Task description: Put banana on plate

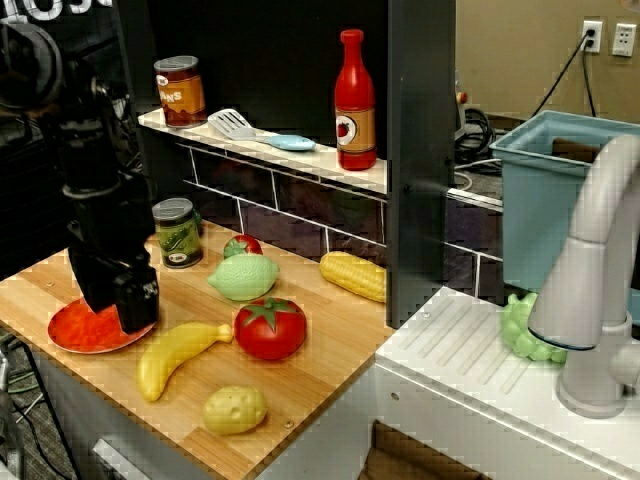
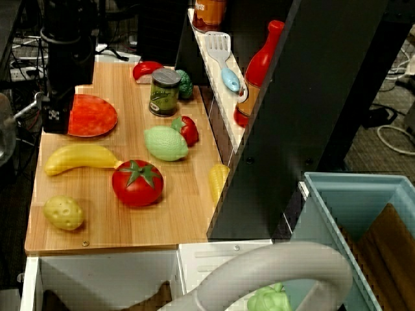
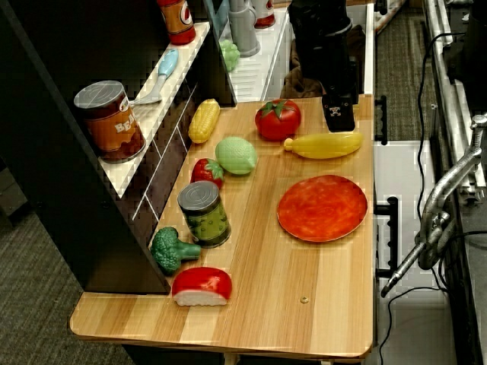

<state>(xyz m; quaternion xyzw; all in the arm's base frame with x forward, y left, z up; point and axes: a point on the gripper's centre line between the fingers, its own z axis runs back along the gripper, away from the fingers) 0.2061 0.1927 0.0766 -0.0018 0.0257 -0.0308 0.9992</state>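
The yellow banana lies flat on the wooden board, between the red-orange plate and the red tomato. The plate is bare. My black gripper hangs above the board's front edge near the plate and banana, touching neither and holding nothing. In the front view it covers part of the plate's right rim. Its fingers read as one dark block, but they are open.
A tomato touches the banana's tip. A potato, a green lemon, a strawberry, corn and a green can share the board. Broccoli and a red slice lie at the far end. Behind runs a shelf with a bottle.
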